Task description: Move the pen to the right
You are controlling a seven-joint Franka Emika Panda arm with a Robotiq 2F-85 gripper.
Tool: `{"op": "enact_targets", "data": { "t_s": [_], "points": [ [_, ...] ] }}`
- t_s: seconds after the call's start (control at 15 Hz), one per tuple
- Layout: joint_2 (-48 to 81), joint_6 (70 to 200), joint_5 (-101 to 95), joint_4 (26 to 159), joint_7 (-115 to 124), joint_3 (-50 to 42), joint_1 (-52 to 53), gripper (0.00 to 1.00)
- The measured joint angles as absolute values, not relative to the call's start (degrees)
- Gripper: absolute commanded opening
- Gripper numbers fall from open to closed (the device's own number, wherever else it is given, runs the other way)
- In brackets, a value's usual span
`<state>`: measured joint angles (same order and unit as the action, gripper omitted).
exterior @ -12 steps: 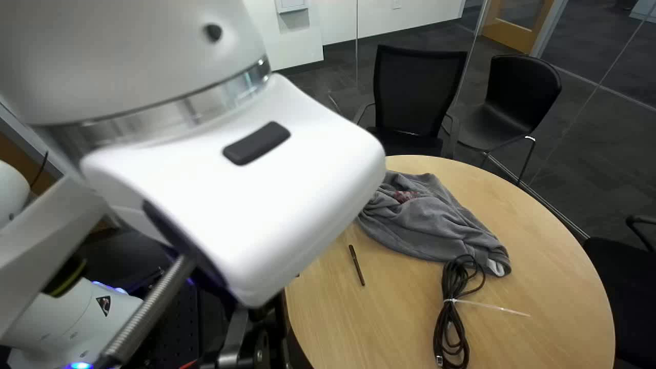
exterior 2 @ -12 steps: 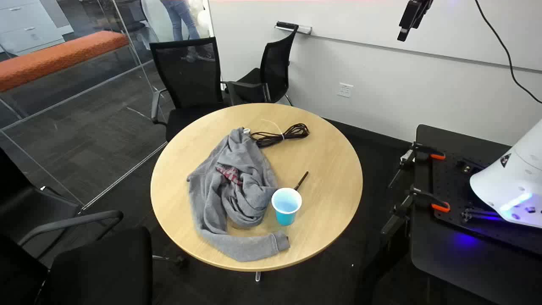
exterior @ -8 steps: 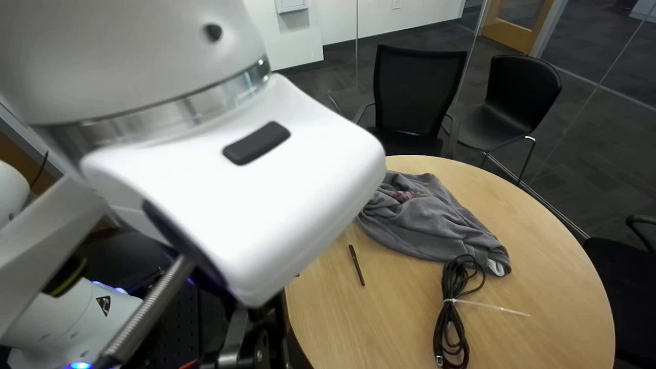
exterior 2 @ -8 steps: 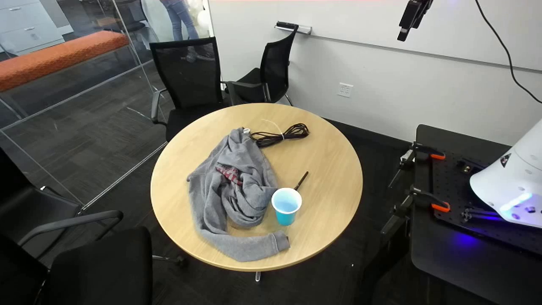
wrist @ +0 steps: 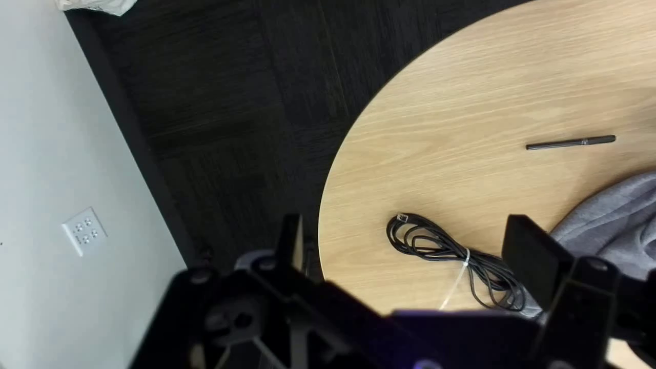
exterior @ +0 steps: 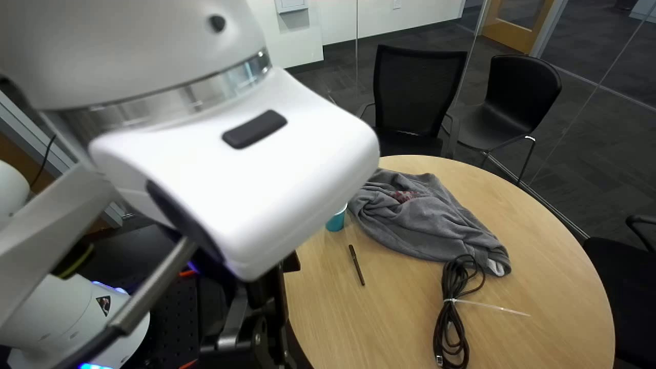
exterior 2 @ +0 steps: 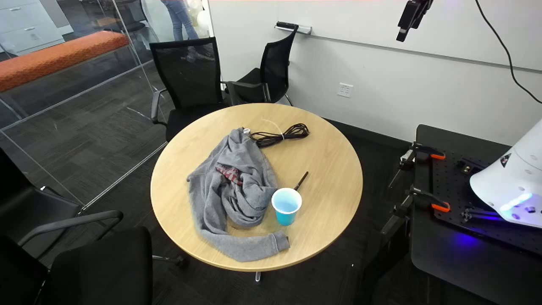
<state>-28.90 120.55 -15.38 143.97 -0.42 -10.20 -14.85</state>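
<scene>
The pen is a thin dark stick lying flat on the round wooden table. It shows in both exterior views, as the pen (exterior: 356, 265) beside the grey cloth and as the pen (exterior 2: 302, 180) with its near end by the blue cup, which may hide part of it. In the wrist view the pen (wrist: 571, 143) lies at the upper right, outside the span of the fingers. My gripper (wrist: 410, 241) is open and empty, high above the table. In an exterior view the gripper (exterior 2: 411, 20) shows only partly at the top edge.
On the table (exterior: 543, 246) lie a grey cloth (exterior: 430, 220) and a coiled black cable (exterior: 451, 328) with a white tie. A blue cup (exterior 2: 286, 212) stands close to the pen and cloth. Chairs (exterior: 420, 97) stand around the table. A white wall (wrist: 77, 169) is beyond the table's edge.
My hand has shifted slightly up and to the left in an exterior view, uncovering part of the blue cup. The pen, cup, cloth and cable have not moved.
</scene>
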Motion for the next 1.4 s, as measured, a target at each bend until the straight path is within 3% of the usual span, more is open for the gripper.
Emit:
{"op": "enact_targets", "data": {
  "t_s": [0.8,1.4],
  "points": [
    [-34.8,121.2,-14.4,152.6,21.1,2.5,-12.0,1.0],
    [-29.7,125.6,-4.3,153.3,37.9,7.9,-9.4,1.0]
  ]
}}
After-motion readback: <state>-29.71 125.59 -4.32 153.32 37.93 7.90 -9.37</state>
